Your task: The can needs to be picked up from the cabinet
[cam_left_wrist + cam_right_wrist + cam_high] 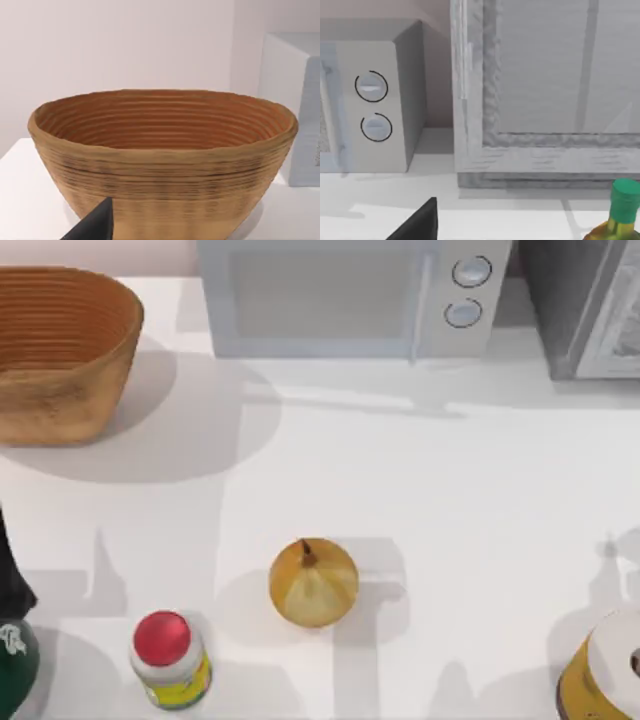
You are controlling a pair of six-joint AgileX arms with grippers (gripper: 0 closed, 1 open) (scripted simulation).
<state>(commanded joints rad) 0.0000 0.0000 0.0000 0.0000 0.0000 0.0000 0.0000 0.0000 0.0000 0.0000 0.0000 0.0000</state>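
A woven basket [60,350] stood at the far left corner of the tabletop [440,500], upright and open. The left wrist view looked at it from the side, its ribbed inner wall [165,120] bare, with the left gripper [95,226] just in front of it as a dark tip. I could not tell whether that claw was released or clenched.

At the near left corner a dark green object [15,665] was cut by the edge of the top view, with a dark shape just above it. Just beside it, along the near edge, stood a small jar [170,660] with a red cap and a yellow label. Further right, near the middle of the near edge, an onion [313,583] sat alone, apart from the jar.

A microwave [350,295] stood at the middle of the far edge, its two round knobs [468,290] at its right end.

The cabinet [585,305] occupied the far right corner, just beside the microwave. The right wrist view faced it. Its door [545,75] was shut, and what lay behind the frosted panel could not be made out, so the can's place could not be told. A bottle with a green cap [622,212] stood on the tabletop in front of the cabinet. The right gripper [420,222] hung before the cabinet and microwave. Again I could not tell whether it was released or clenched.

At the near right corner stood a yellow container [600,675] with a white top, partly cut off.
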